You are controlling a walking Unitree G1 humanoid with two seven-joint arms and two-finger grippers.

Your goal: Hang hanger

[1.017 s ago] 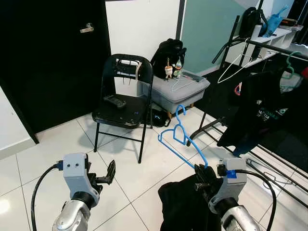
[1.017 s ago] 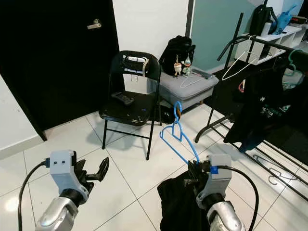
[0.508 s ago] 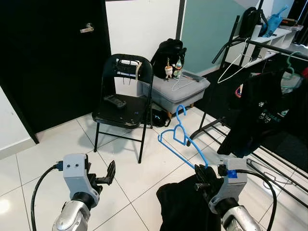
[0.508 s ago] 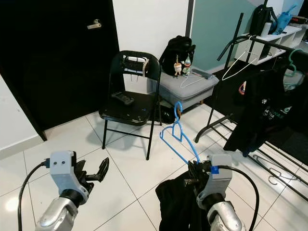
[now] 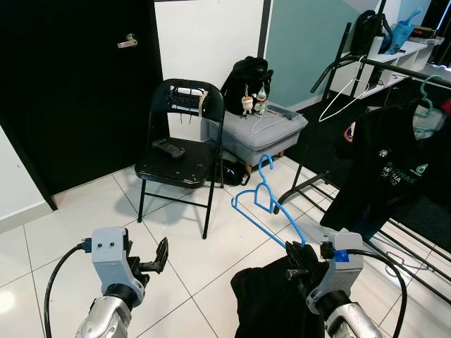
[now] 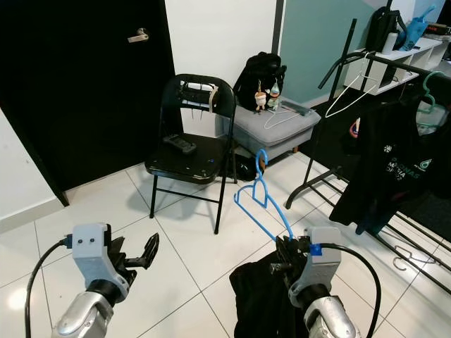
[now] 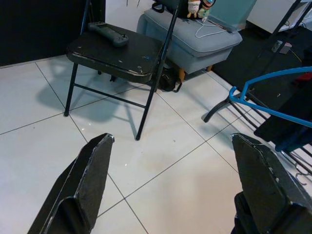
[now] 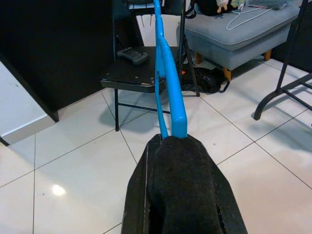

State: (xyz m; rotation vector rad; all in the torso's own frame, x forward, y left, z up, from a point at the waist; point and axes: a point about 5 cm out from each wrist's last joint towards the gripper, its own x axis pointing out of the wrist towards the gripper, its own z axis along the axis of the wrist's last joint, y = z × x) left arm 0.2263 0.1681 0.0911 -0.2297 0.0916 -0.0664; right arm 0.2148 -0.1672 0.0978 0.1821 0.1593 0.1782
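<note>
A blue hanger (image 5: pixel 266 205) stands up from my right gripper (image 5: pixel 299 262), which is shut on its lower end together with a black garment (image 5: pixel 271 299) that hangs from it over the floor. In the right wrist view the blue hanger (image 8: pixel 167 73) rises from black cloth (image 8: pixel 181 185) pressed between the fingers. A black clothes rack (image 5: pixel 352 70) stands at the right with a white hanger (image 5: pixel 345 95), a teal hanger (image 5: pixel 423 95) and a black printed T-shirt (image 5: pixel 398 176). My left gripper (image 5: pixel 156 257) is open low on the left, over white tiles.
A black folding chair (image 5: pixel 180 151) with a remote (image 5: pixel 168 148) on its seat stands ahead. Behind it sits a grey storage box (image 5: pixel 262 130) with a black backpack (image 5: pixel 246 81) and a white hanger. A black door (image 5: pixel 77 84) fills the left. The rack's base bars (image 5: pixel 394 243) cross the floor.
The black T-shirt on the rack has swung a little to the right. Both arms have barely moved, and the blue hanger stays in my right gripper.
</note>
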